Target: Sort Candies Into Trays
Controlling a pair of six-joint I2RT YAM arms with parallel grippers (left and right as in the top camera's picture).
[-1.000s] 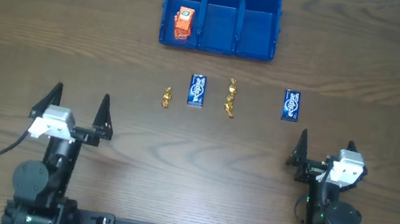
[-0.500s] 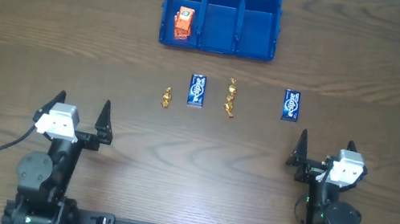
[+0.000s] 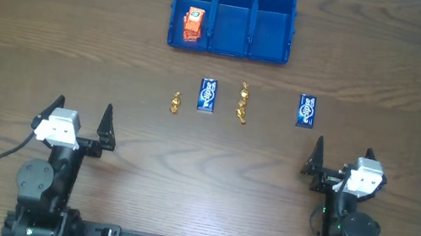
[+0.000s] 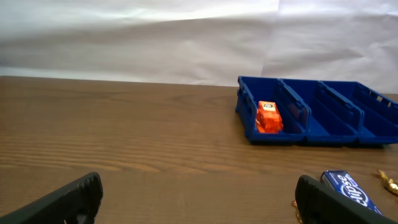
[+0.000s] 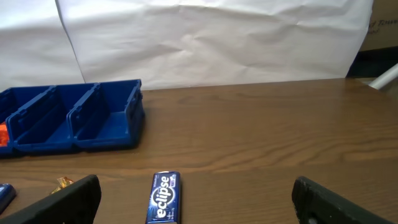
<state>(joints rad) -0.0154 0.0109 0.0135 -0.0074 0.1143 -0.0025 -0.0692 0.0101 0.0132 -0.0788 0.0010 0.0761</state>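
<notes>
A blue three-bay tray [image 3: 227, 52] sits at the table's [image 3: 38, 21] 12 o'clock, with an orange candy [image 3: 194, 23] in its 9 o'clock bay. Toward 6 o'clock from it lies a row: gold candy [image 3: 175, 102], blue pack [image 3: 208, 94], gold cluster [image 3: 242, 104], second blue pack [image 3: 306, 111]. The left gripper [image 3: 83, 105] at 7 o'clock and the right gripper [image 3: 344, 149] at 5 o'clock are spread wide and empty.

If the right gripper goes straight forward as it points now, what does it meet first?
Probably the blue rectangular gum pack, lying just ahead, a little left of the right gripper's middle line. Height is unclear, so the open fingers might pass over it; beyond is bare wooden table.
</notes>
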